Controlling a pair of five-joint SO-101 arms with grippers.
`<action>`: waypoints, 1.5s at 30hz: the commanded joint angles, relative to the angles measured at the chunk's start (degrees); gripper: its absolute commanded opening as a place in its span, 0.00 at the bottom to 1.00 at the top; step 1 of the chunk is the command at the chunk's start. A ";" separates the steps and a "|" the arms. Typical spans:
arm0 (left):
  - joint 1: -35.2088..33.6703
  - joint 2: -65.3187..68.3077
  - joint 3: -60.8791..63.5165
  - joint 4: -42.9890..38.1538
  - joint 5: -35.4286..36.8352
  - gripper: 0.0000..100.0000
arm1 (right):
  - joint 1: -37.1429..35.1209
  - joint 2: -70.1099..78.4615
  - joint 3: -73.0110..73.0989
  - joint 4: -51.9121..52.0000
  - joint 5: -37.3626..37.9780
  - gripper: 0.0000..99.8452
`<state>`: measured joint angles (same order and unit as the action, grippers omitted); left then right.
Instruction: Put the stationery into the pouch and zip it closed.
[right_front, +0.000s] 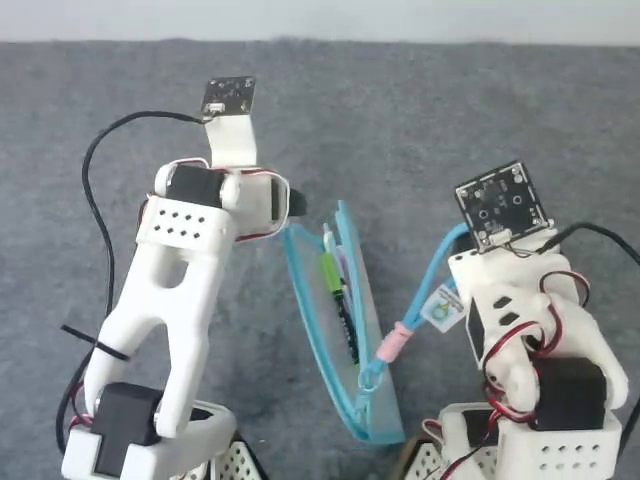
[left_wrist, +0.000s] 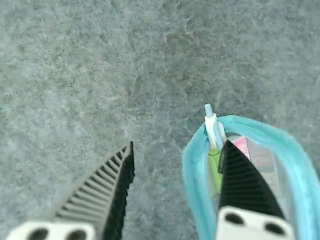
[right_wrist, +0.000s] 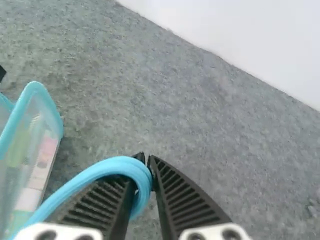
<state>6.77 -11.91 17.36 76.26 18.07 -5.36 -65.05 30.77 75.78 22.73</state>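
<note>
A clear pouch (right_front: 372, 395) with teal trim lies open on the grey carpet between the two arms. Several pens (right_front: 340, 290) lie inside it, with a white pen tip (left_wrist: 208, 112) poking past the rim. My left gripper (left_wrist: 179, 146) is open at the pouch's far end, astride its teal rim (left_wrist: 189, 165): one finger (left_wrist: 240, 180) is over the mouth, the other (left_wrist: 112, 182) outside above the carpet. My right gripper (right_wrist: 146, 160) is shut on a blue cord (right_wrist: 100, 172). That blue cord (right_front: 432, 272) runs down to the pink zipper pull (right_front: 392, 345) near the pouch's near end.
A small square tag (right_front: 441, 308) hangs on the cord. Black cables (right_front: 95, 180) trail beside the left arm (right_front: 170, 290). A pale wall (right_wrist: 250, 35) borders the carpet's far edge. Open carpet lies beyond the pouch.
</note>
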 joint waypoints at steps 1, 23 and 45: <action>4.75 -0.18 -3.30 0.53 0.53 0.30 | 0.13 0.04 -3.25 0.04 -0.79 0.01; 12.75 10.73 -19.74 9.58 4.22 0.34 | 4.62 -0.31 -3.16 0.13 -0.44 0.01; 12.57 6.51 -21.14 7.03 6.68 0.34 | -13.93 -0.31 -0.97 1.01 -0.35 0.01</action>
<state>19.08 -2.33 -0.13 85.41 23.78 -17.05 -65.05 30.77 76.40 22.73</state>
